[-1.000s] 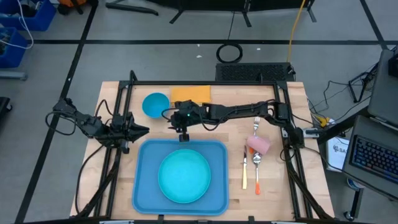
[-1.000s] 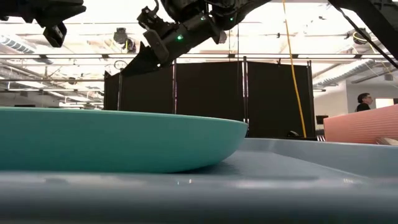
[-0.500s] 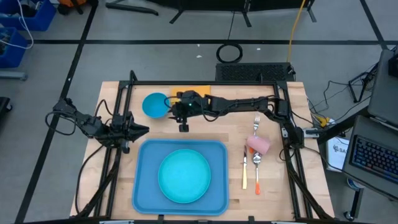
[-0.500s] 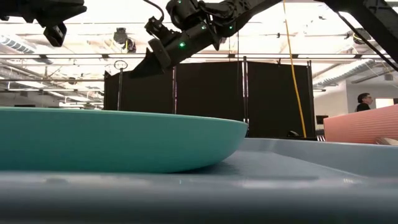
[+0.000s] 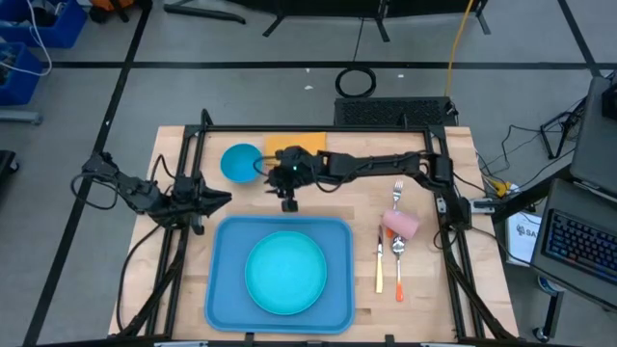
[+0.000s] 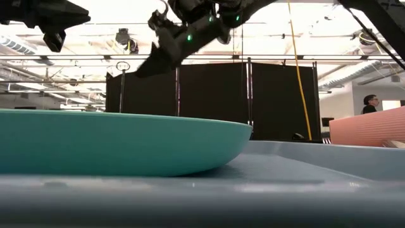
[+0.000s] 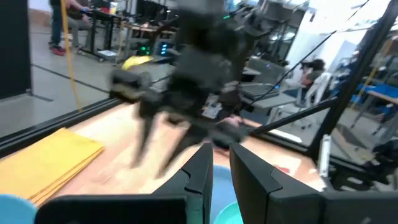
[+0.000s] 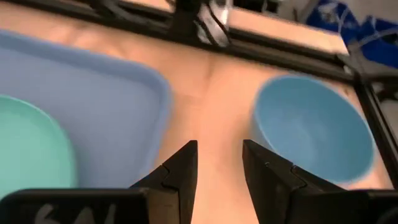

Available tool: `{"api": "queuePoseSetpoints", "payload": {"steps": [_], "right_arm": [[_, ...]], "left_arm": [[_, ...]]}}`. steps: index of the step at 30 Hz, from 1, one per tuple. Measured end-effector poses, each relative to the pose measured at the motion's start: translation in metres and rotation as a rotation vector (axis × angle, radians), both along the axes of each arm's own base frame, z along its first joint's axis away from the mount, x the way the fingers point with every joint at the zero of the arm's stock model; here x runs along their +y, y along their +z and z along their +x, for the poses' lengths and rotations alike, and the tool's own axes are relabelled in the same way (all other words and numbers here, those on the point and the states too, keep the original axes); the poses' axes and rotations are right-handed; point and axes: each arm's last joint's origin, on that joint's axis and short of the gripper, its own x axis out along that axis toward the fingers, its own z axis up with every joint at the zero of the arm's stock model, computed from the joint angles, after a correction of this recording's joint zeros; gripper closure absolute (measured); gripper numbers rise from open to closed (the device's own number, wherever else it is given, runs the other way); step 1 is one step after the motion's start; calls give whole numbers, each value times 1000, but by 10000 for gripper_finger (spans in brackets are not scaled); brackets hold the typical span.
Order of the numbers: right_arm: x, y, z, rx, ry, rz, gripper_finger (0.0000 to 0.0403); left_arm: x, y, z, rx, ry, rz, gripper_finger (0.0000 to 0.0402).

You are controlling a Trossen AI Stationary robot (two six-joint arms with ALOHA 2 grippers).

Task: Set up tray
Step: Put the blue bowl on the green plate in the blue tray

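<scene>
The blue tray (image 5: pixel 224 289) lies at the table's near middle, and a round turquoise plate (image 5: pixel 286 273) rests on it. In the right wrist view both show, the tray (image 8: pixel 124 99) and the plate (image 8: pixel 31 149). A blue bowl (image 5: pixel 240 161) stands at the far left, also seen in the right wrist view (image 8: pixel 311 127). An orange napkin (image 5: pixel 297 145) lies beside it. My right gripper (image 5: pixel 260 173) hangs open above the bare wood between the bowl and the tray's far left corner, nothing between its fingers (image 8: pixel 219 168). My left gripper (image 5: pixel 224 200) waits slightly open at the left, pointing level.
A pink cup (image 5: pixel 401 224) lies on its side at the right, with a fork (image 5: pixel 395 196), an orange-handled utensil (image 5: pixel 380 273) and another (image 5: pixel 398 275) near it. A black frame (image 5: pixel 318 128) borders the table. A person (image 6: pixel 370 103) stands far behind.
My right gripper has swung from above the tray's far edge toward the far edge and the bowl, then come a little back. Its fingers stay open.
</scene>
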Motion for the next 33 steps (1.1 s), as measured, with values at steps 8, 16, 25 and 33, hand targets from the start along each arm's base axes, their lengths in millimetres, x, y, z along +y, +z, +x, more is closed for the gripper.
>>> {"api": "queuePoseSetpoints", "payload": {"steps": [8,16,25,33], "right_arm": [[84,14,-9,45,117,-35,287],[144,25,-27,85,116,-74,316],[185,35,-41,62,179,-39,320],[214,36,-49,31,147,-77,321]], "left_arm": [[2,-5,-1,36,62,-3,344],[5,-7,3,46,119,-51,344],[13,-21,21,179,198,-66,344],[29,-36,39,311,227,-148,344]]}}
